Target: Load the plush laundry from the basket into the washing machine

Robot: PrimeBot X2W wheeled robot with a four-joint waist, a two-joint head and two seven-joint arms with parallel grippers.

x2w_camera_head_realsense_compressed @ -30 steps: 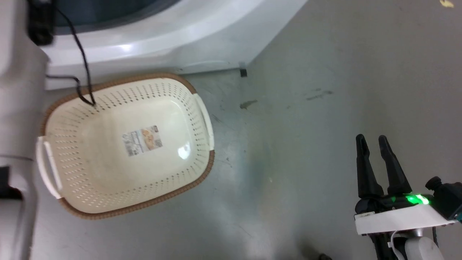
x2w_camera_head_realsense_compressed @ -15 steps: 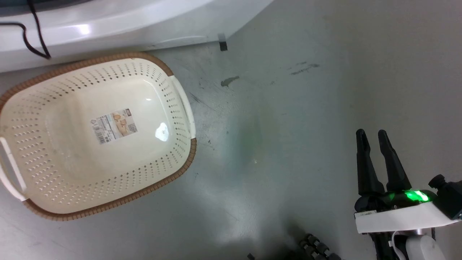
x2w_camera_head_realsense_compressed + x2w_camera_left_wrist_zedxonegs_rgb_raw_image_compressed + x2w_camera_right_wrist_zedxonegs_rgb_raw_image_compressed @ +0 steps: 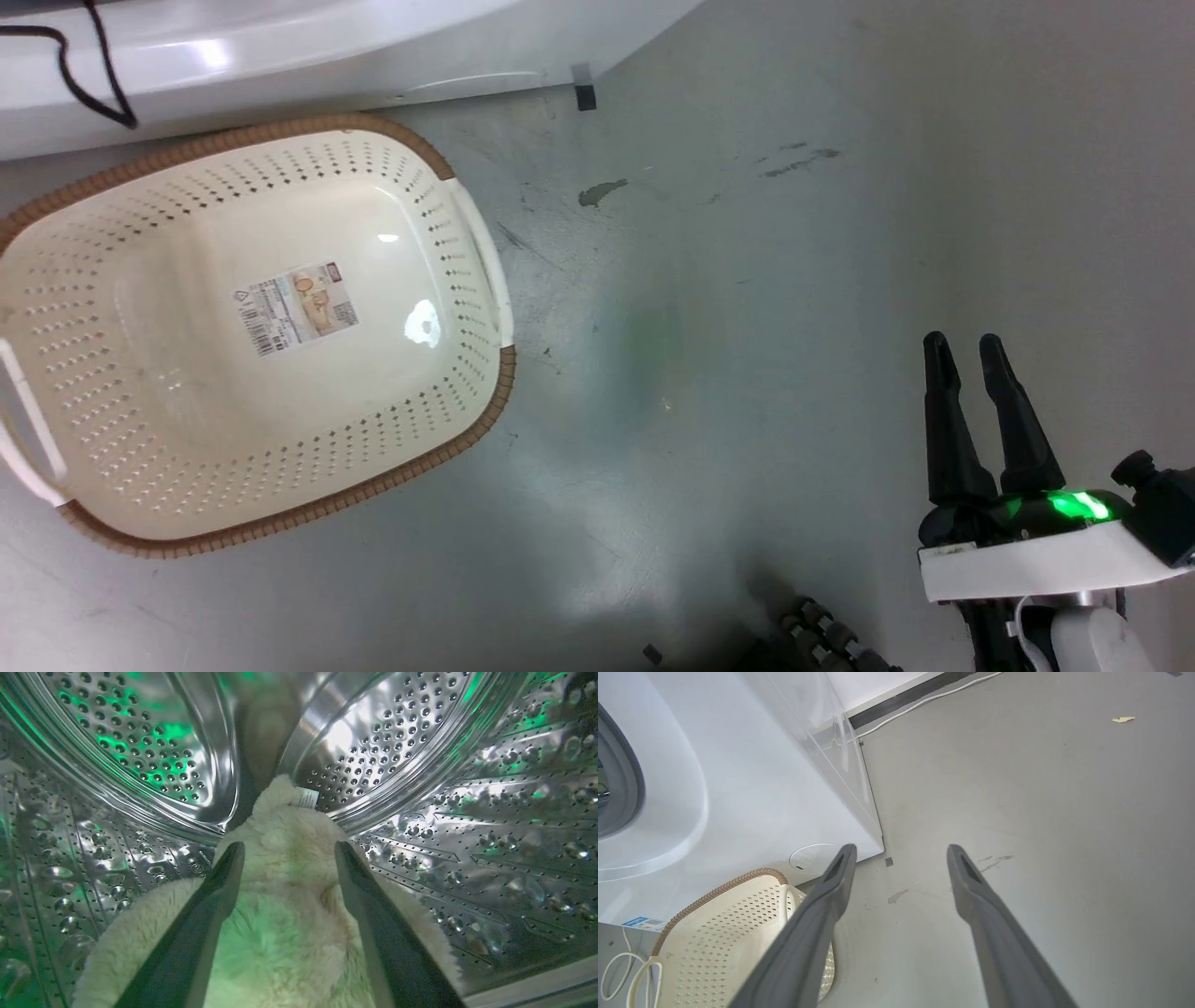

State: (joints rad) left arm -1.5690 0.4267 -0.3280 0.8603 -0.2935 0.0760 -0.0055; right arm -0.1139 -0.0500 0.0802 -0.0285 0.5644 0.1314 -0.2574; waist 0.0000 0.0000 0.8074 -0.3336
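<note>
The left gripper has its two dark fingers spread wide apart, with nothing clamped between them. They straddle the plush laundry, whose cream lobes lie under and between them. Whether the fingers touch the fur cannot be told. The toy rests on the bottom of the shiny perforated drum of the washing machine, and its small white tag is at its far end. Green light tints the steel and the fur.

The right gripper hangs over the grey floor at the near right, its fingers apart and holding nothing. A green lamp glows at its base.

Well apart to its left, the basket stands on the floor just in front of the washer's white base. A paper label is in plain sight on its inner bottom. A black cable loops across the machine's front at the far left.

In the right wrist view, the basket's brown rim sits close under the round flap low on the washer's front.
</note>
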